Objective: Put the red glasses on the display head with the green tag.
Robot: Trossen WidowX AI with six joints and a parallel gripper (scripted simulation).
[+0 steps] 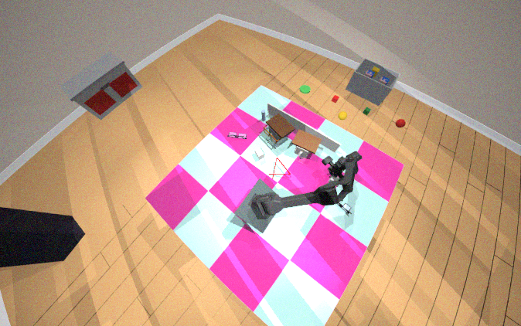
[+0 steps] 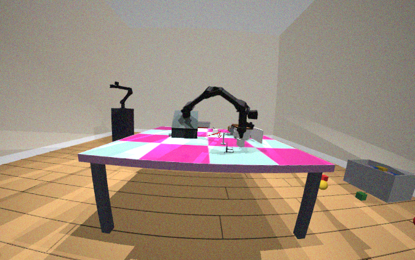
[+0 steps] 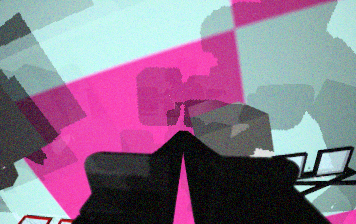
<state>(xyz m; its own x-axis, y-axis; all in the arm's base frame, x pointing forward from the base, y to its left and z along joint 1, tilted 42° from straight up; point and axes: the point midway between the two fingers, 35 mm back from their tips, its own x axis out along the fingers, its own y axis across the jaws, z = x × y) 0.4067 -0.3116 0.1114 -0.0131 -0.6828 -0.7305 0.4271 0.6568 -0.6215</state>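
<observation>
The red glasses lie on the checked table with temples spread, left of my gripper. A corner of their red frame shows at the bottom left of the wrist view. Two display heads with brown tops stand at the back. I cannot make out the green tag. My gripper is shut and empty, pointing down just right of the nearer head, whose grey shape lies at the left edge of the wrist view.
Black-framed glasses on a small stand sit near my arm. Pink glasses, a white box and a grey cylinder lie left of the heads. Grey panels stand behind the heads.
</observation>
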